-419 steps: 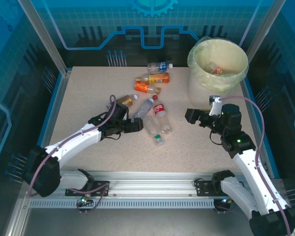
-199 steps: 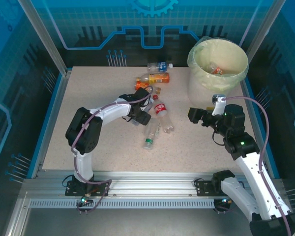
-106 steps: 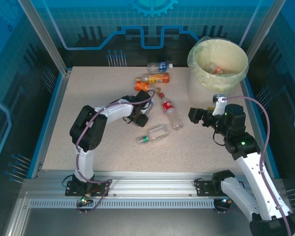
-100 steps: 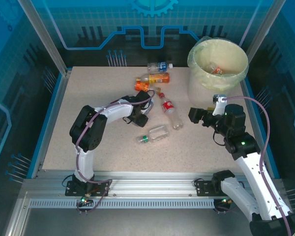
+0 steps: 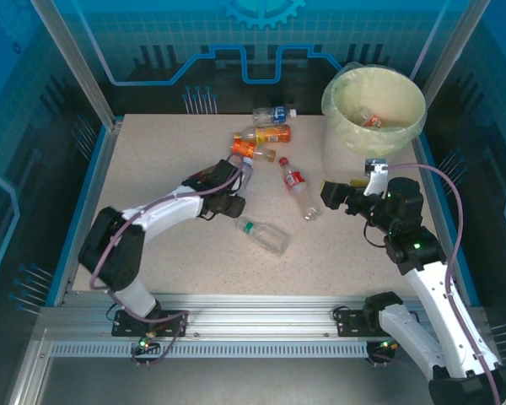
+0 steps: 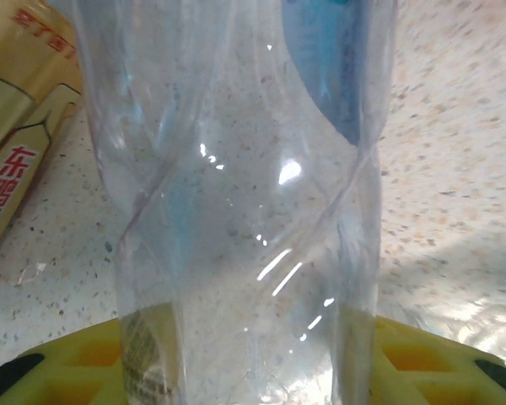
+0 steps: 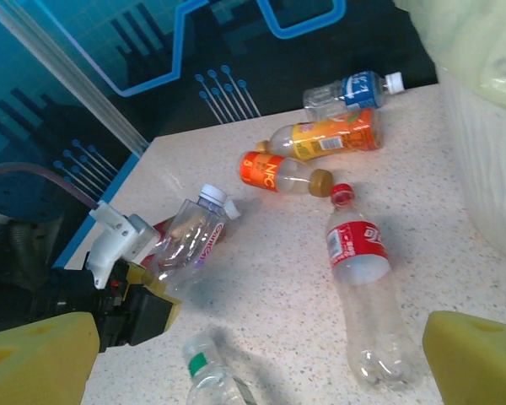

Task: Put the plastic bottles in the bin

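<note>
Fingers (image 6: pixel 72 359) of the left gripper (image 5: pixel 229 184) are clamped on the base end of a clear bottle (image 6: pixel 244 194) with a white cap, well to the left of the bin (image 5: pixel 346 139). Whether this bottle touches the tabletop (image 5: pixel 152 169) cannot be told. A tan-labelled bottle (image 6: pixel 17 169) with red characters is seen just beside it, on the side away from the bin. The right gripper (image 5: pixel 331 194) is held near the bin's near left side, its yellow fingers (image 7: pixel 42 354) spread wide apart with nothing gripped between them. One bottle with an orange-red label (image 5: pixel 369 118) is lying inside the bin, on the yellowish bag lining. To the left of the bin, by the far edge of the tabletop, a blue-labelled bottle (image 5: pixel 274 113) is laid on its side. An orange-labelled bottle (image 5: pixel 266 134) is placed just nearer than that, and an amber-capped bottle (image 5: pixel 250 150) is set a little further left of the bin, close to the white cap of the held one. A red-labelled bottle (image 5: pixel 296 187) with a red cap is found between the two grippers, nearer to the bin than the held bottle. A green-capped bottle (image 5: pixel 261 234) is left lying toward the near side of the tabletop.
</note>
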Controlling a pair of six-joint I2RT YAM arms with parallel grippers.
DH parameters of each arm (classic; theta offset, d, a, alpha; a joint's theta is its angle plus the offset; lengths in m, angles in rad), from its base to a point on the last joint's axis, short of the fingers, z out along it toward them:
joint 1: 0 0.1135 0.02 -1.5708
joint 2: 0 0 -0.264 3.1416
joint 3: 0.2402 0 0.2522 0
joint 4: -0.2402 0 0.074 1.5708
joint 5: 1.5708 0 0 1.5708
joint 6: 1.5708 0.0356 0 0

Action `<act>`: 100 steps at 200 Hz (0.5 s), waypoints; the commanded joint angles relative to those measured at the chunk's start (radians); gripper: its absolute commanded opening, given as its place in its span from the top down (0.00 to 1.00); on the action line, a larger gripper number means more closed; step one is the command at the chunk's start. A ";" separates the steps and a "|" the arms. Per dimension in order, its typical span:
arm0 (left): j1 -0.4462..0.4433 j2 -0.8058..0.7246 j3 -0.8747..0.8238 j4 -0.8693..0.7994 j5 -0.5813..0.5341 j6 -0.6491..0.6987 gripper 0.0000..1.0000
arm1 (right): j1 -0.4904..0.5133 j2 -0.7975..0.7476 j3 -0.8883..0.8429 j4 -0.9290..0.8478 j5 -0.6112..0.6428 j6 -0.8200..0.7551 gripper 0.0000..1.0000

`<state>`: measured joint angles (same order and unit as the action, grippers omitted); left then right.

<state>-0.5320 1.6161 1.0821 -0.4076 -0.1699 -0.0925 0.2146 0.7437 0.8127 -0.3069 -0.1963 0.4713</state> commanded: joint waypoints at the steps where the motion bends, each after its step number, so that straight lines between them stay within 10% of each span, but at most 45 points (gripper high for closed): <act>1: 0.007 -0.104 -0.063 0.092 0.078 -0.065 0.62 | 0.030 -0.002 -0.007 0.082 -0.061 0.006 0.00; 100: 0.006 -0.469 -0.223 0.380 0.633 -0.248 0.63 | 0.247 0.204 0.120 0.196 -0.169 -0.016 0.00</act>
<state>-0.5320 1.1812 0.8879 -0.1600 0.2626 -0.2462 0.4171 0.9176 0.8494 -0.1905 -0.3244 0.4629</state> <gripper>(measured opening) 0.451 0.997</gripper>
